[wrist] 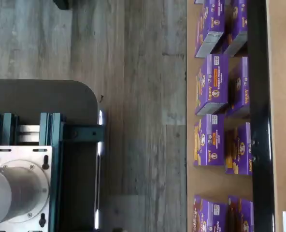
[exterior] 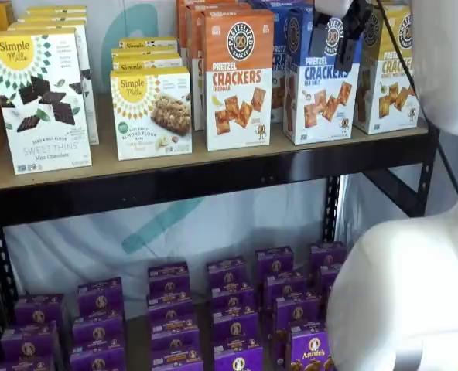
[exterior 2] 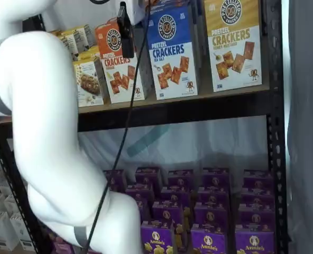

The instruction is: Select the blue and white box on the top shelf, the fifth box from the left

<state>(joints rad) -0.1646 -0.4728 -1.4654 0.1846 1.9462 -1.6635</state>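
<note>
One blue and white box (exterior: pixel 320 77) (exterior 2: pixel 172 50) upright on top shelf (exterior: pixel 213 174) (exterior 2: pixel 199 108), upper right of frame, between orange-topped carton (exterior: pixel 238 77) and yellow-topped carton (exterior: pixel 387 73). Hand (exterior: pixel 341 35) (exterior 2: pixel 126 32) hangs before box top; black fingers side-on, cannot tell grip state. Purple boxes (exterior: pixel 229 309) at frame bottom.

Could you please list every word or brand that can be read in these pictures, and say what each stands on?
"PRETZEL CRACKERS SEA SALT": the blue and white box on the top shelf.
"PRETZEL CRACKERS", "CHEDDAR" below: orange-topped box.
"PRETZEL CRACKERS": yellow-topped box; flavour line unclear.
"Simple Mills", "SWEET THINS", "Mint Chocolate": white box.
"Simple Mills", "ALMOND FLOUR": bar box.
"Annie's": purple boxes.
Round logos and finer print: too small.
</note>
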